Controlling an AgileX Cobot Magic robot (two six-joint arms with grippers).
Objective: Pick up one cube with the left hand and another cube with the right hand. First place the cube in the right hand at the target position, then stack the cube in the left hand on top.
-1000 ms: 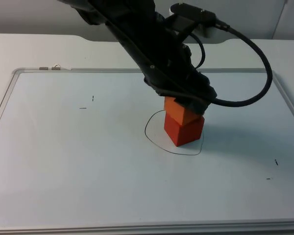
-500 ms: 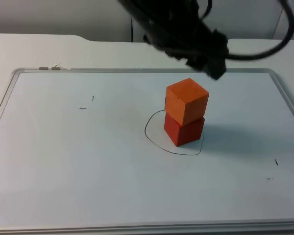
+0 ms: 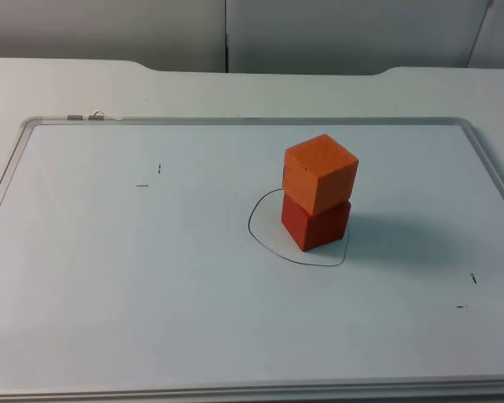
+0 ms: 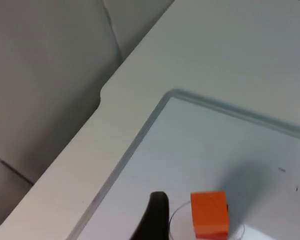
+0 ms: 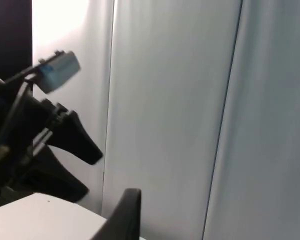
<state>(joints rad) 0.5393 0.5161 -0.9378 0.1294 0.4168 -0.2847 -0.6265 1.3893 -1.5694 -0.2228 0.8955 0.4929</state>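
Note:
An orange cube [image 3: 320, 172] sits on top of a red cube [image 3: 315, 224], turned slightly against it. The stack stands inside a pen-drawn outline [image 3: 252, 228] on the whiteboard. Nothing touches the stack. In the left wrist view the orange cube [image 4: 208, 212] appears small and far off, with my left gripper [image 4: 157, 217] raised well clear of it and holding nothing. My right gripper [image 5: 125, 215] is pulled back and faces the grey partition wall [image 5: 190, 100]; it waits away from the cubes.
The whiteboard's metal rim [image 3: 235, 120] frames the work area on the white table [image 3: 235, 88]. Small pen marks [image 3: 151, 176] lie left of the stack and others [image 3: 470, 285] to its right. Part of the left arm [image 5: 45, 145] appears in the right wrist view.
The left arm, down at the orange cube a second ago, let it go, lifted and left the top view. The orange cube stays on the red cube.

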